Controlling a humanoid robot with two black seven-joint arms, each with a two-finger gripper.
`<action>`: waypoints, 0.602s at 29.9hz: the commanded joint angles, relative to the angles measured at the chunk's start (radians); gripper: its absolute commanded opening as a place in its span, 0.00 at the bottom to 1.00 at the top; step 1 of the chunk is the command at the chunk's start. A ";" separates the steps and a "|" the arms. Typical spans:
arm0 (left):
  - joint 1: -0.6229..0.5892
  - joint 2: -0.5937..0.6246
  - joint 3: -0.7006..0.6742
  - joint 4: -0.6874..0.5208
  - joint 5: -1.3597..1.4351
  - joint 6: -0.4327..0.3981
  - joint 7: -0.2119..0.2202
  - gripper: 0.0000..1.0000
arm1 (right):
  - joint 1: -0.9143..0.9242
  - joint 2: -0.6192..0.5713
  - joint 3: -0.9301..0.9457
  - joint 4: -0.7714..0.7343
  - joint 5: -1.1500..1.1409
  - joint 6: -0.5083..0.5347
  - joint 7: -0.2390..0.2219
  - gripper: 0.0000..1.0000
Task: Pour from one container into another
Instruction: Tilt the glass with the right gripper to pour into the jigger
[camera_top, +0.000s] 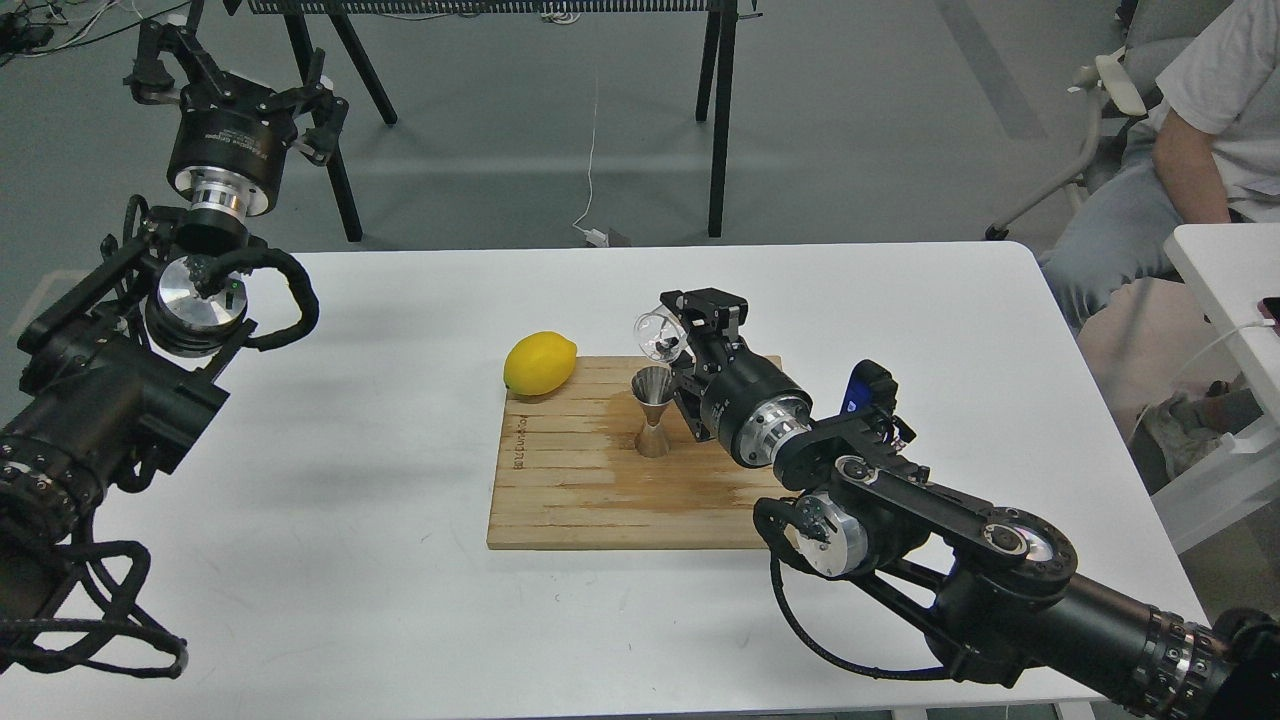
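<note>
White table (400, 330), brown wooden board (560, 480). Right gripper (680, 335) fingers closed on small clear glass beaker (660, 335), tipped just above shiny steel jigger (653, 412). Left gripper (235, 85) open, empty. Tip slowly, lip over cup.

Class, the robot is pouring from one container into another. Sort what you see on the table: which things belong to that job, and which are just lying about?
Belonging to the job:
- glass beaker, tipped over the jigger
- steel jigger, upright on the board
- right gripper, holding the beaker

Just lying about:
- lemon, at the board's far left corner
- wooden cutting board, only a base
- left gripper, raised, holding nothing
</note>
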 joint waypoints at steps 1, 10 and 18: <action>0.000 0.000 0.000 0.000 0.000 -0.001 -0.001 1.00 | 0.017 -0.001 -0.023 -0.020 -0.022 0.000 0.002 0.37; 0.015 -0.002 0.000 0.000 0.000 -0.003 -0.001 1.00 | 0.048 -0.002 -0.067 -0.056 -0.085 0.000 0.005 0.37; 0.015 -0.003 0.000 0.000 0.000 -0.003 -0.001 1.00 | 0.050 -0.001 -0.084 -0.076 -0.128 0.000 0.008 0.37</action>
